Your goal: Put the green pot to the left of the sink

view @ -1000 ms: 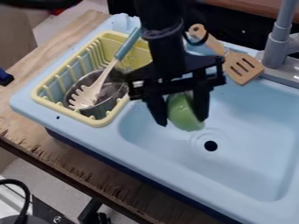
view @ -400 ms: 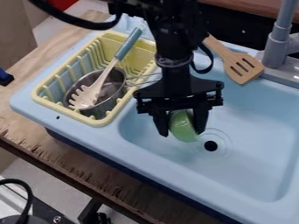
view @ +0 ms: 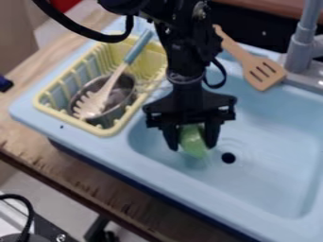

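Note:
The gripper (view: 191, 146) hangs down over the left part of the sink (view: 277, 165), its two fingers closed on the sides of a rounded green object (view: 193, 141). That object sits to the left of the dark drain hole. I cannot tell from its shape whether it is a pot; the fingers cover its sides, and its upper end is hidden by the gripper. Whether its lower end touches the basin is unclear.
Left of the basin stands a yellow drying rack (view: 58, 116) holding a metal pot (view: 115, 109) and a slotted spoon (view: 95, 102) with a teal handle. A wooden spatula (view: 260, 71) lies on the back rim, beside the grey faucet (view: 299, 52).
Holding the green object, the gripper has come down and slightly left. More of the arm shows at the top.

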{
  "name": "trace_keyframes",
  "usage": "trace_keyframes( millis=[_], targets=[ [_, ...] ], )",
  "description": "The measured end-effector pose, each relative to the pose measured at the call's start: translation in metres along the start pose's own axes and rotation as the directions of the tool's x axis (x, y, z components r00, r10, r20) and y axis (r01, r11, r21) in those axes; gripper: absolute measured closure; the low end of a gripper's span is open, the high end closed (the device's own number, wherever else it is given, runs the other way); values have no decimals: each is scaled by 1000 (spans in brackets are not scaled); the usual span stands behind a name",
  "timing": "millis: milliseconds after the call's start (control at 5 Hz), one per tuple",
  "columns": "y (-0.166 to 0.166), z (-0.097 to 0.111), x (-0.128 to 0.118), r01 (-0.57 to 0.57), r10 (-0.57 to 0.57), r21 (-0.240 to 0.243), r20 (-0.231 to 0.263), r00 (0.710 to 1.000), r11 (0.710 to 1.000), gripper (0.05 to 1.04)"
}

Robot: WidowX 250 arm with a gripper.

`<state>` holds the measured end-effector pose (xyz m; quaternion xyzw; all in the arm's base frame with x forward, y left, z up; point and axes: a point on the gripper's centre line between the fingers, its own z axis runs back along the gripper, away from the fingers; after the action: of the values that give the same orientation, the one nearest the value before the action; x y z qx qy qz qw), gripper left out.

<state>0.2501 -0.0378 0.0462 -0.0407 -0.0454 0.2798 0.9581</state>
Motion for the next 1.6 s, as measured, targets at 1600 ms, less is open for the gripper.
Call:
trace_keyframes(
  millis=[1600],
  targets=[
    [-3, 40, -1, -94, 93, -25, -43, 995, 995, 83]
  ],
)
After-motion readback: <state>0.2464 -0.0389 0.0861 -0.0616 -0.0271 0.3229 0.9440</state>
